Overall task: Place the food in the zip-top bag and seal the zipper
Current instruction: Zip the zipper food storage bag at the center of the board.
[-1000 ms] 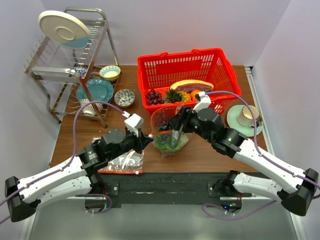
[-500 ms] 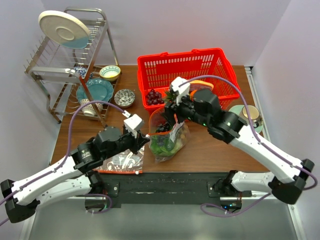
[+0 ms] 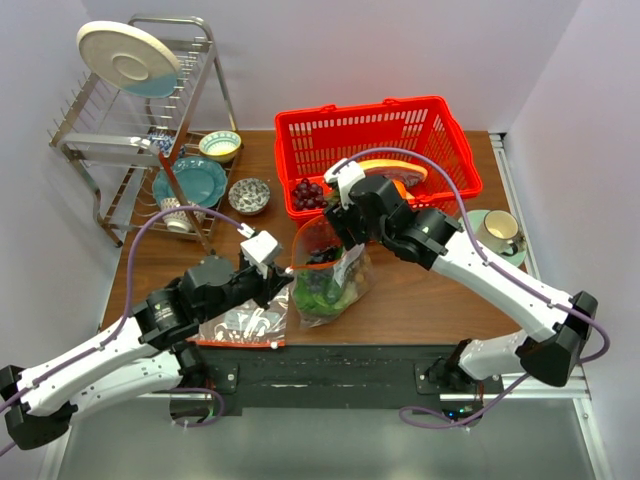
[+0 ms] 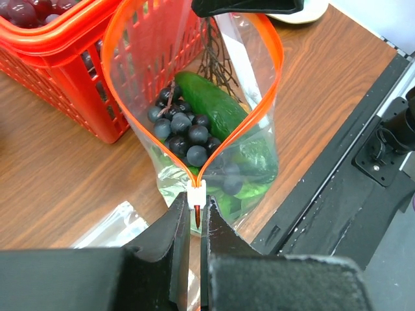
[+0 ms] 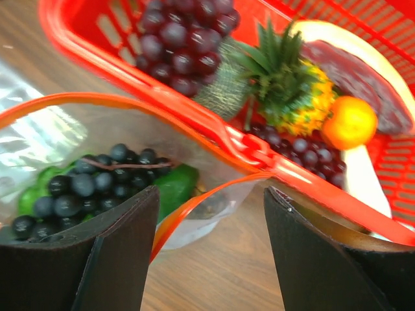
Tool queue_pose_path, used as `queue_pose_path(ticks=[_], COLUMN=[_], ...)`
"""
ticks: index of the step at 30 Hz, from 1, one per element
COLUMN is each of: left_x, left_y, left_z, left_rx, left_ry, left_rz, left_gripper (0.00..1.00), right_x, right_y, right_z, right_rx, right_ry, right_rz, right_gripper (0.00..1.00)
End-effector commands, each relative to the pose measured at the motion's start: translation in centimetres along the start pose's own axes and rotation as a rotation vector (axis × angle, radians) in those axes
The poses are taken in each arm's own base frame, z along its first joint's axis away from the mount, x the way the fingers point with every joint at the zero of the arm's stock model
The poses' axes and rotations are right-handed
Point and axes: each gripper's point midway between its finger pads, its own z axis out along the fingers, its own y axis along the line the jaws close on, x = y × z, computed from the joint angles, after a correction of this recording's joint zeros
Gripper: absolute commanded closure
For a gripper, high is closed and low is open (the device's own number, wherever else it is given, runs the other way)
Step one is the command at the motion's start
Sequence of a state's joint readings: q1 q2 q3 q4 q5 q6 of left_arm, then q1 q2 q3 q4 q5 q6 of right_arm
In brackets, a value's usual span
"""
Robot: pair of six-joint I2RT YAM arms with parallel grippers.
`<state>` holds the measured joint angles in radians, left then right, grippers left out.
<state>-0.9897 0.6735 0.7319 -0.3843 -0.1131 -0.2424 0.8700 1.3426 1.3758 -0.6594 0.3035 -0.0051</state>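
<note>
zip-top bag (image 3: 328,275) upright on desk (image 3: 420,300) just beside red basket (image 3: 440,150), mouth up and gaping, long axis running from white tab (image 4: 196,193) toward basket; cucumber (image 4: 211,105) diagonal inside; left fingers (image 4: 170,241) pinched on zipper (image 4: 281,61) at tab end, right fingers (image 5: 123,253) wide apart, straddling far end, empty.

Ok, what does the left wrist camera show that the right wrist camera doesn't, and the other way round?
Only the left wrist view: the left gripper shut on the zipper end by its white tab, and a second clear bag lying flat on the table.
Only the right wrist view: the pineapple and orange in the basket.
Both: the zip-top bag with its mouth open, the cucumber and small dark round fruits inside it, and the red basket with purple grapes.
</note>
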Motion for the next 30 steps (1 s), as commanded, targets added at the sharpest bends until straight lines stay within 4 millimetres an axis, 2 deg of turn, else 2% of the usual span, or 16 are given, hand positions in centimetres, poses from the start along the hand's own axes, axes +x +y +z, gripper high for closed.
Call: queue_pose_path(ticks=[1, 6, 7, 9, 10, 15, 16, 19, 24, 28, 30], left_x=[-3.6, -3.7, -3.8, -3.7, -3.8, -4.2, -4.3, -4.7, -5.5, -5.0, -5.0], left_y=[0.0, 0.2, 0.3, 0.5, 0.6, 0.8, 0.9, 1.0, 1.7, 1.8, 1.8], left_z=[-0.7, -0.7, -0.7, -0.6, -0.7, -0.5, -0.5, 0.0, 1.1, 3.0, 3.7], left_rx=[-0.011, -0.022, -0.025, -0.035, -0.038, -0.047, -0.049, -0.055, -0.099, -0.111, -0.109], left_ry=[-0.113, -0.124, -0.126, -0.126, -0.130, -0.163, -0.169, -0.196, -0.236, -0.206, -0.211], left_rz=[0.019, 0.024, 0.027, 0.035, 0.041, 0.068, 0.082, 0.116, 0.147, 0.174, 0.179], left_gripper=[1.00, 1.00, 1.00, 1.00, 1.00, 1.00, 1.00, 1.00, 1.00, 1.00, 1.00], right_x=[-0.6, 0.1, 0.1, 0.3, 0.3, 0.7, 0.8, 1.2, 1.5, 1.5, 1.9], right_y=[-2.4, -2.9, -3.1, -3.3, -3.5, -4.9, -5.1, -5.7, -6.6, -7.9, -8.1], right_z=[-0.3, 0.0, 0.0, -0.2, -0.3, -1.5, -1.8, -2.8, -4.4, -6.3, -6.6], right_rx=[0.132, 0.174, 0.181, 0.194, 0.201, 0.269, 0.278, 0.302, 0.336, 0.383, 0.394], right_ry=[0.021, 0.047, 0.049, 0.053, 0.053, 0.061, 0.064, 0.058, 0.028, -0.007, 0.001], right_rz=[-0.022, -0.024, -0.022, -0.024, -0.026, -0.031, -0.033, -0.006, 0.033, 0.061, 0.062], right_gripper=[0.32, 0.37, 0.43, 0.50, 0.58, 0.71, 0.83, 1.00, 1.00, 1.00, 1.00])
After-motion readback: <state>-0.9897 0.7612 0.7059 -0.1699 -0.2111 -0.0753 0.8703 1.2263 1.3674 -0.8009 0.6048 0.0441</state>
